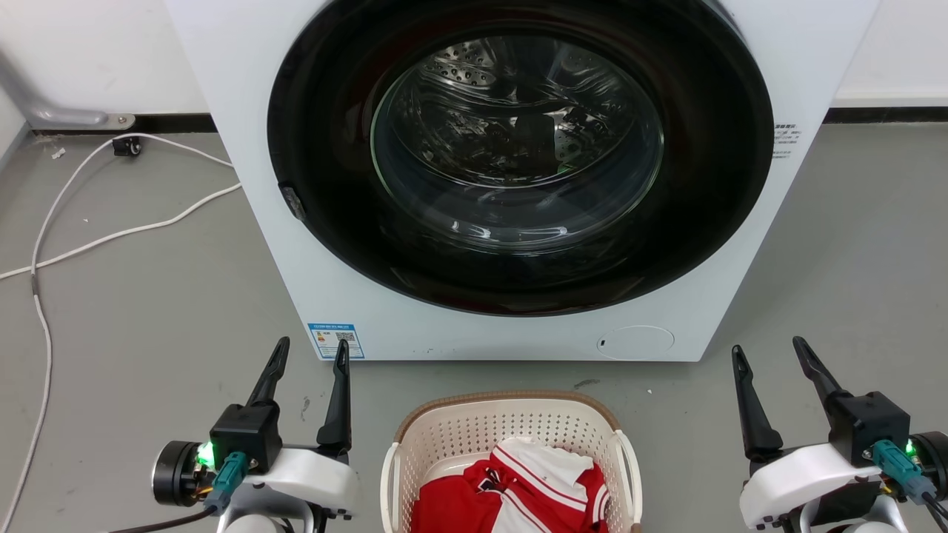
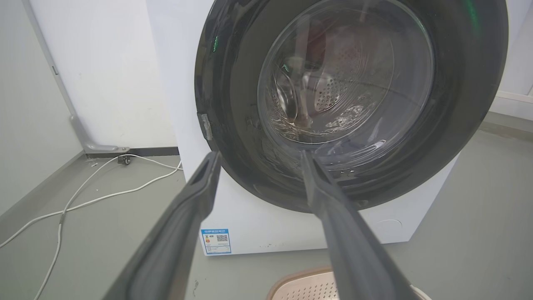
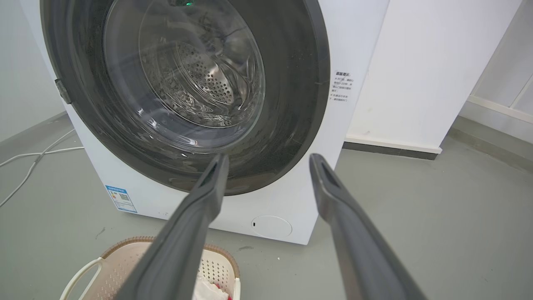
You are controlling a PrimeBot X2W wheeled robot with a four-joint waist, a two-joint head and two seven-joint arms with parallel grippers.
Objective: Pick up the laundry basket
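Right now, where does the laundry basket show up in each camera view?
Head view: basket at bottom centre, just in front of the washer.
Left wrist view: basket at the bottom edge, right of centre, just a corner.
Right wrist view: basket at lower left, cut by the bottom edge.
Shared landmark: the blue sticker low on the washer's front.

The laundry basket [image 1: 511, 429] sits between left gripper [image 1: 312, 343] and right gripper [image 1: 766, 344].

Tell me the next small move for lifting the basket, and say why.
Probably bring both arms inward and down toward the white side handles. The left gripper and right gripper are open, flanking the laundry basket without touching it, and it sits on the floor with red-and-white clothing inside.
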